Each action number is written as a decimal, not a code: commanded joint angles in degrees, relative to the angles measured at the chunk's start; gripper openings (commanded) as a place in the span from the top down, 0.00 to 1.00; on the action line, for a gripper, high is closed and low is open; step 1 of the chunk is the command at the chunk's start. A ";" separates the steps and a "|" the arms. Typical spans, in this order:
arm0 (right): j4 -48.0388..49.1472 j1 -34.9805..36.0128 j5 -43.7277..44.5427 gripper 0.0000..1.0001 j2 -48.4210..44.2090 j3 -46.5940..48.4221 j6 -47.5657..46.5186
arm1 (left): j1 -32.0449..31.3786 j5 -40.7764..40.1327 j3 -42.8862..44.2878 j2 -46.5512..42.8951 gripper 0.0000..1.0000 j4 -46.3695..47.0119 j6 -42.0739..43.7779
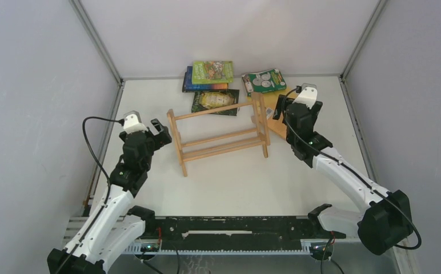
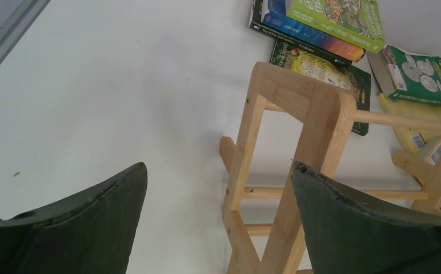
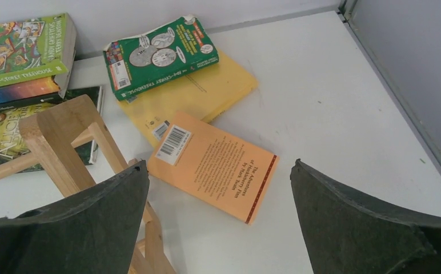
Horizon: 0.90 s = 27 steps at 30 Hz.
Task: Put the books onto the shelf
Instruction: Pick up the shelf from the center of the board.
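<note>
The shelf (image 1: 218,134) is being flanked by both arms at mid-surface (image 1: 229,182). The left gripper (image 2: 218,168) and the right gripper (image 3: 218,165) are being held spread wide. The books (image 1: 212,73) are being left lying flat on the surface, at the shelf's far and right sides.

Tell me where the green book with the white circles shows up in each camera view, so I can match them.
Top external: the green book lies at the far edge, right of centre, behind the shelf.
Left wrist: green book in the upper right corner, beyond the shelf.
Right wrist: green book at top, left of centre, on a yellow book.
Shared landmark: the wooden shelf.
</note>
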 commanded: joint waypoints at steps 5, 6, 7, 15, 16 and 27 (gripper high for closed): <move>-2.50 -2.22 -5.90 0.02 -4.89 1.84 -0.98 | -4.90 -3.91 7.59 -1.38 0.00 -5.28 0.87; -2.57 -2.40 -7.23 0.03 -5.48 1.86 -0.55 | -5.62 -4.29 8.27 -1.75 0.00 -6.06 0.97; -2.44 -2.66 -7.99 0.04 -5.96 1.84 -0.12 | -6.52 -4.65 8.86 -2.10 0.00 -7.04 1.13; -3.62 -3.48 -9.11 0.08 -6.69 2.98 3.21 | -13.49 -7.91 11.60 -2.15 0.00 -12.50 1.38; -3.84 -3.58 -8.99 0.08 -6.60 3.00 3.54 | -14.26 -8.43 11.75 -1.76 0.00 -12.94 1.38; -4.41 -3.78 -9.04 0.10 -6.29 3.00 4.90 | -16.77 -14.63 13.36 6.83 0.00 -14.44 -1.63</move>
